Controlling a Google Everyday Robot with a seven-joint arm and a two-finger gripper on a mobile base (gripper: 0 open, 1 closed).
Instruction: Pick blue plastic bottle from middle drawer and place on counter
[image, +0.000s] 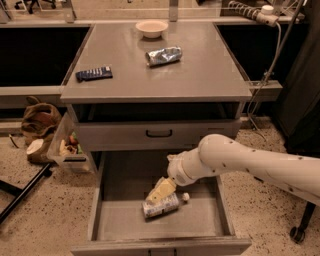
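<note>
The blue plastic bottle (161, 205) lies on its side on the floor of the open middle drawer (120, 220), its small white cap (185, 197) pointing right. My gripper (161, 190), at the end of the white arm coming in from the right, hangs inside the drawer just above the bottle's left half, touching or almost touching it. The grey counter (200, 70) is the cabinet's top, above the drawers.
On the counter are a pale bowl (151, 28) at the back, a crumpled silver-blue drink can (163, 55) and a dark blue flat object (93, 74) at the left. A closed drawer front with a black handle (159, 133) sits above. Bags and a bin (60, 145) stand on the floor at left.
</note>
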